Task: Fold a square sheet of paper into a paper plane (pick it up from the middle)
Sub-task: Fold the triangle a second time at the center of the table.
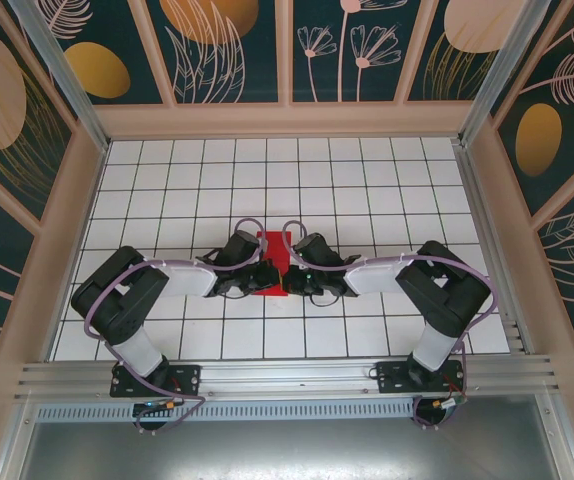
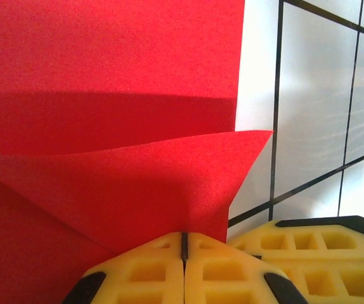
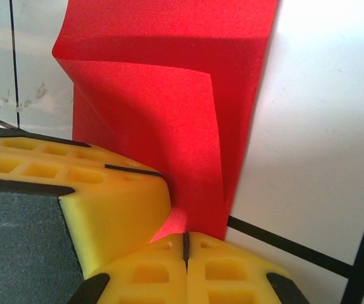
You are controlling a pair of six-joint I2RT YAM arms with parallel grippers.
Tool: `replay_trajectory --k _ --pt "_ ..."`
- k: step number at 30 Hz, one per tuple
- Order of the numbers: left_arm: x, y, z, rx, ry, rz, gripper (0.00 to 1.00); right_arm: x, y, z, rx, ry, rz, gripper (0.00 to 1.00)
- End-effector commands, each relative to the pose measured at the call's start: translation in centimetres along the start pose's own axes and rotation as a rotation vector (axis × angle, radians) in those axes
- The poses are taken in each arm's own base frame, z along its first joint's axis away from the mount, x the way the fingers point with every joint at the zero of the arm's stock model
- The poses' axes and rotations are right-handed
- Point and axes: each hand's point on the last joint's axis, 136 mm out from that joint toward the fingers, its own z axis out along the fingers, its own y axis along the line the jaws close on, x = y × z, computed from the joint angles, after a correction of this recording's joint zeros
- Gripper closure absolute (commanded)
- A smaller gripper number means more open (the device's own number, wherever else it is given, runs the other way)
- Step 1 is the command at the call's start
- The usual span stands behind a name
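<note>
Seen from above, my arms bend in from the near edge of the table (image 1: 367,190), elbows out and forearms aimed at each other. My left hand (image 1: 254,272) and right hand (image 1: 294,277) meet almost tip to tip over the square sheet of paper (image 1: 270,262). From up there the sheet is a red strip between them, and the grip itself is hidden.

The wrist cameras show the grip. At my left hand, the yellow fingers (image 2: 150,272) are pressed together, and a pointed flap of the sheet rises from the seam between them. The flap curls over the flat part of the sheet, which lies ahead of the hand. My right hand's fingers sit just beside it, on its right.

At my right hand, the fingers (image 3: 226,278) are also closed, with the sheet's edge running into their seam. The buckled flap stands up just ahead, and my left hand's finger presses against it from the left.
</note>
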Motion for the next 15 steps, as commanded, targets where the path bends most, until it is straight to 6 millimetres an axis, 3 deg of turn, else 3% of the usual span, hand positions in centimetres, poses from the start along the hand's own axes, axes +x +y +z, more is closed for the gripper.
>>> replay_trajectory --k 1,6,11,15 --pt "-1.7 4.3 -0.6 -0.192 -0.072 -0.009 0.91 7.4 -9.2 0.2 0.314 0.221 0.02 1.0" --pt "-3.9 5.3 -1.3 -0.204 -0.107 -0.019 0.91 8.3 -9.9 -0.2 0.331 0.251 0.007 1.0" --pt "-6.0 7.9 -2.8 -0.275 -0.146 -0.019 0.9 8.6 -10.0 -0.2 0.331 0.266 0.008 1.0" --pt "-7.7 8.3 -3.7 -0.3 -0.175 -0.002 0.88 8.6 -9.8 -0.2 0.326 0.265 0.011 1.0"
